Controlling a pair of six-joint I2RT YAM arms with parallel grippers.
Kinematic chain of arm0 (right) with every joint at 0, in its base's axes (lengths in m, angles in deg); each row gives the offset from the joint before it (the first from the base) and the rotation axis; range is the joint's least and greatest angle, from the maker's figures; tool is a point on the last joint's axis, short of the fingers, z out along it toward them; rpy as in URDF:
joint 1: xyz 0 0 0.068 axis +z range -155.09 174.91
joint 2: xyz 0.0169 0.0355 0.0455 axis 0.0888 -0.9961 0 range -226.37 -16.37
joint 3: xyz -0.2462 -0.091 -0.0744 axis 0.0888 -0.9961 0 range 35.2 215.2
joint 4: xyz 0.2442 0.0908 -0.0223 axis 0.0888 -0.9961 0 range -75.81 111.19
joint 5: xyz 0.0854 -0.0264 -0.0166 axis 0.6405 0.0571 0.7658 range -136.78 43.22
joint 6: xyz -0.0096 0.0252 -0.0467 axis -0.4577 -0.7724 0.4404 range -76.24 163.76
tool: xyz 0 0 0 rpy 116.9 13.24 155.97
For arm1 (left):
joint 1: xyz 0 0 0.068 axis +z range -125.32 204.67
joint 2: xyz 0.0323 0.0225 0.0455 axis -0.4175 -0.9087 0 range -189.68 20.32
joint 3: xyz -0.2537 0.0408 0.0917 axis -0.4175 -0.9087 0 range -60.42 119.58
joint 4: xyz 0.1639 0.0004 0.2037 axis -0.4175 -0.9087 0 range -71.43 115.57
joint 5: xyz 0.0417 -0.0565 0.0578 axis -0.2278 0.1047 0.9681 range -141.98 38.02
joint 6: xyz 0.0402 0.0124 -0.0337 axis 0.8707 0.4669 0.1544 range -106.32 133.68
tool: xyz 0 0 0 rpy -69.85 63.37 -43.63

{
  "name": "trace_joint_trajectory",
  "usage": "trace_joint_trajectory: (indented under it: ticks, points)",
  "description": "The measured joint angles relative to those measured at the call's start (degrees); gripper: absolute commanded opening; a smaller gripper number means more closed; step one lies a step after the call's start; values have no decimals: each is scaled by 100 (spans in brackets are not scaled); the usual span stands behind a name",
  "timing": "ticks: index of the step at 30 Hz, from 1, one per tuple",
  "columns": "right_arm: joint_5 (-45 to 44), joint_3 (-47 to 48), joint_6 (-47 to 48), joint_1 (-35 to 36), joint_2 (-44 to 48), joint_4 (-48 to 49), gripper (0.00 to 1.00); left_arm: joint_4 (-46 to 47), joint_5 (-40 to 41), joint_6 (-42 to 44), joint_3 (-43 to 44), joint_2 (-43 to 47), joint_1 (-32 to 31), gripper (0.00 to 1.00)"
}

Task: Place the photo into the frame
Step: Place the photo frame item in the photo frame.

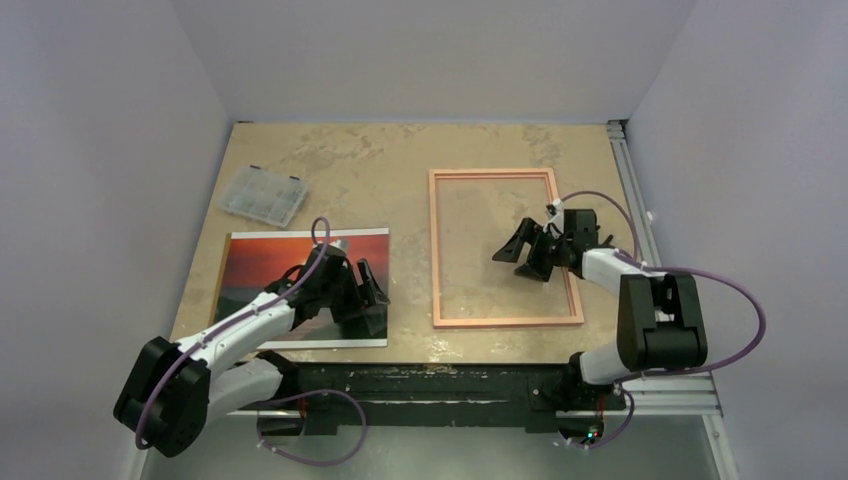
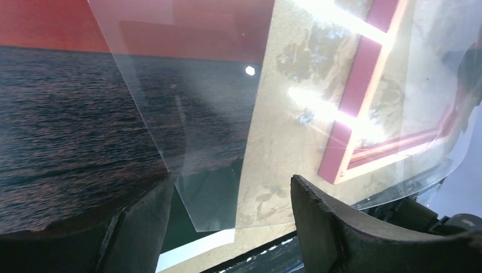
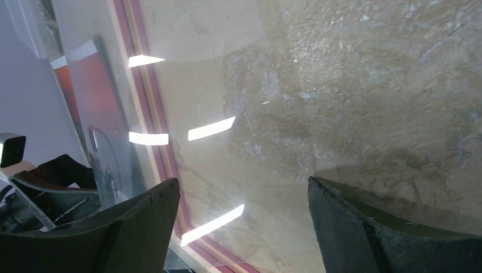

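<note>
A clear plastic box (image 1: 263, 194) is lying on the surface (image 1: 390, 150), beyond my left tool (image 1: 368, 292) and to its left. That tool is gaping wide, holding nothing, and the photo (image 1: 262, 275) is lying face up beneath it. Further right, my right tool (image 1: 522, 258) is also standing wide and empty, with the frame (image 1: 490, 174) lying flat beneath it.

right gripper (image 3: 242, 181), jaws apart, above the frame (image 3: 143, 96) and its clear pane.
</note>
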State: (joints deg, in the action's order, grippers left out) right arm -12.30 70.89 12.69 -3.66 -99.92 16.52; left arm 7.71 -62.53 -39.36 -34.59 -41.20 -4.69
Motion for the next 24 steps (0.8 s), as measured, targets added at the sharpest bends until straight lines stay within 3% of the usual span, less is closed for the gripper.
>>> trace_joint_trajectory:
  ticks: [8,24]
  points:
    - [267,566,42,0,-358,-240,81,315,-107,-216,-120,48,-291,72]
    - [693,3152,455,15,-1687,-876,79,-153,286,-981,-142,437,-1534,72]
